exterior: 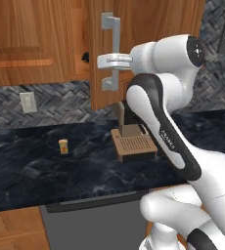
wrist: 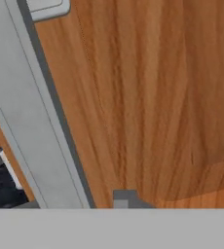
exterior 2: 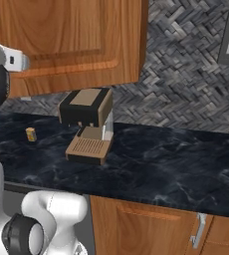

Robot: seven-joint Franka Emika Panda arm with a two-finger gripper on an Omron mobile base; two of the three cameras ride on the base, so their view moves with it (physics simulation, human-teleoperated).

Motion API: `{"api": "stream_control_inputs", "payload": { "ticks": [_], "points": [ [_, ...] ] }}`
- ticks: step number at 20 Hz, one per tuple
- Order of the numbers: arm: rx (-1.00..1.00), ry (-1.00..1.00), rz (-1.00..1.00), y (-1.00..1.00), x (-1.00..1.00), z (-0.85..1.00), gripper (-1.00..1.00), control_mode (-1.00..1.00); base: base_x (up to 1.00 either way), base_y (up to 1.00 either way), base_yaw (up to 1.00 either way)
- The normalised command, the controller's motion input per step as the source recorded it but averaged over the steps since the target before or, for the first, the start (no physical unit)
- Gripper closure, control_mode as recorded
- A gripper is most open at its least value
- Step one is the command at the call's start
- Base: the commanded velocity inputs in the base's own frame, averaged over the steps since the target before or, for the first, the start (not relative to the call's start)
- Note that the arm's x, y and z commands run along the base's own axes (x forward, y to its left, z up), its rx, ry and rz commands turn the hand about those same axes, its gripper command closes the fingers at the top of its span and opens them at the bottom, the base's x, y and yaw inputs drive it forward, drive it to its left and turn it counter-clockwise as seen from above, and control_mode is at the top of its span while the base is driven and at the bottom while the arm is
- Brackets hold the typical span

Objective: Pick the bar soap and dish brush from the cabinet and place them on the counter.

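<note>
Two-finger gripper (exterior: 104, 61) sits at the grey metal bar handle (exterior: 111, 51) of the brown wood cabinet door (exterior: 139, 44), probably to swing it wide; can't tell if jaws pinch it. Black dish brush head (exterior: 85, 57) peeks from inside, apparently.

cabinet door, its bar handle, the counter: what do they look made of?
Cabinet door: wood or wood veneer, going by the warm brown streaked grain and raised panel; satin, little glare.
Bar handle: probably metal, flat pale grey with squared edges, matte.
Counter: looks like polished stone, black with faint grey-white veining; could equally be laminate.
</note>
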Motion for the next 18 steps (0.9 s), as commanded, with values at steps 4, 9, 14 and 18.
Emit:
{"api": "stream_control_inputs", "payload": {
  "ticks": [4,9,14,18],
  "points": [
    [0.04,0.07,0.09,-0.56,-0.32,0.24,1.00,-1.00,0.00,0.00,0.00],
    [0.06,0.06,0.09,-0.57,-0.33,0.20,1.00,-1.00,0.00,0.00,0.00],
    [0.05,0.05,0.08,-0.19,-0.09,0.04,-1.00,-1.00,0.00,0.00,0.00],
    [0.07,0.01,0.12,-0.06,0.01,0.01,-1.00,-1.00,0.00,0.00,0.00]
  ]
}}
